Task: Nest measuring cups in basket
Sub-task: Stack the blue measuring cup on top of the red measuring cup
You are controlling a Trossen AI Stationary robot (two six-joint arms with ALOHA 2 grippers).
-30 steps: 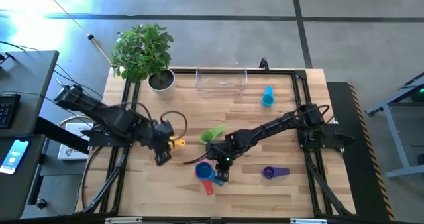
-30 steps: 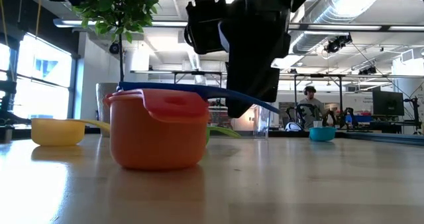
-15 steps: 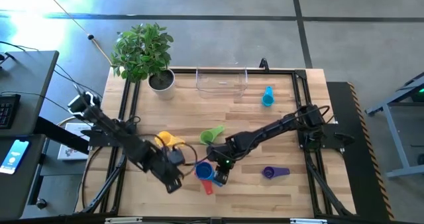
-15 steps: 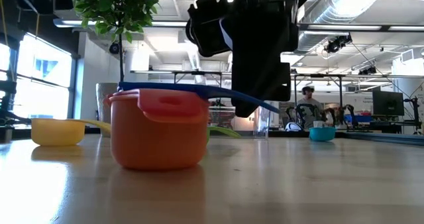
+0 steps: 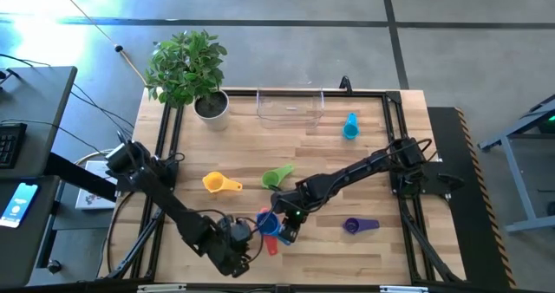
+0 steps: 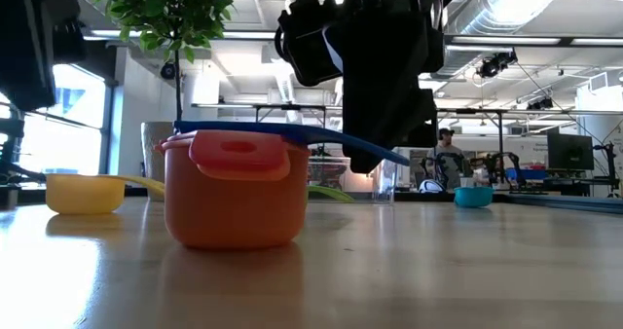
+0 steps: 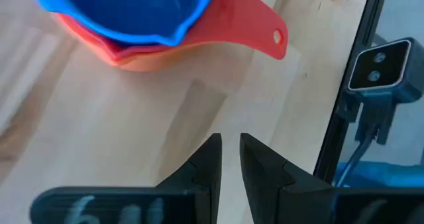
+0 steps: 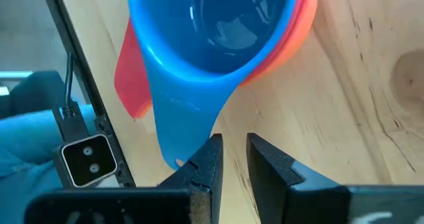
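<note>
Swung nearward, the left gripper (image 5: 245, 251) now sits beside the nested stack.
Blue cup (image 5: 267, 224) in red (image 5: 272, 243) and orange (image 6: 234, 198), near-centre table; basket (image 5: 290, 105) far. Both grippers' fingers nearly closed, empty; right gripper (image 5: 289, 230) should close squarely on the blue handle.

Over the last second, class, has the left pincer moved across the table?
Yes. The left pincer has swung away from the yellow cup, toward the table's near edge, beside the stacked blue cup.
</note>
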